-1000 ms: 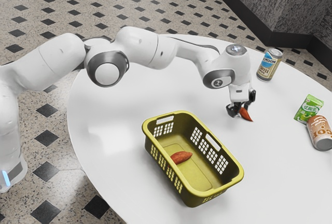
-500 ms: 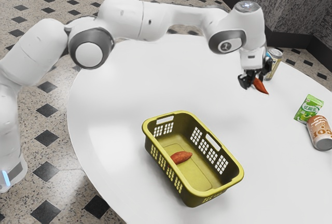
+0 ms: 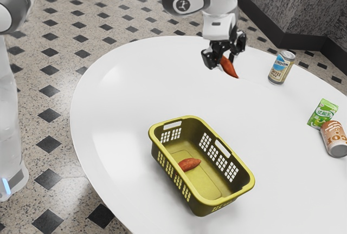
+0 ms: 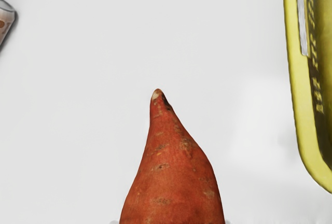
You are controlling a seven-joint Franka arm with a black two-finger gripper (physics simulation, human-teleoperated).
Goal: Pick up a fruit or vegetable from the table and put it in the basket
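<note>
Jaws closed on the sweet potato [image 3: 229,67], parted by its width; tip points down and outward, held above the surface [image 3: 124,98]. Versus the earlier frame: hand and load shifted toward the exterior view's left, uncovering the blue-labelled can [image 3: 281,67]. Basket [image 3: 248,181] unmoved, second sweet potato [image 3: 189,164] inside; held one outside it.

Says "MOON" and "COFFEE" on the blue and tan can [image 3: 281,67]. Says "优酸乳" on the green pack [image 3: 322,116]. Shows big letters "CO" on the brown can [image 3: 335,141].
</note>
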